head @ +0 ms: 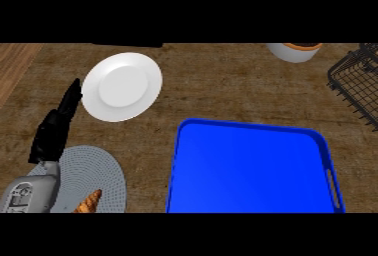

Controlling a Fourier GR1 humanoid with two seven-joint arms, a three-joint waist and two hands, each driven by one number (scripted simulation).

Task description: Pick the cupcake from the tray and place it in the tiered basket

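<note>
My left hand (53, 131) rests open at counter's left, holding nothing; blue tray (251, 170) bare, wire tiered basket (357, 80) waits far right; right hand unseen.

I am looking down at a kitchen: the tabletop (244, 85) under me is a mottled brown stone-like surface of the sort used for counters, with a strip of wood grain along its left edge. It carries serving ware, namely a round white plate (122, 86), a blue tray (251, 170) with a handle slot in its right rim, and a grey woven mat (92, 172) with a browned piece of bread (90, 201) on it. At the far right stand a black wire basket (358, 80) and a white cup (294, 51) with a brown top, cut by the upper edge.
</note>
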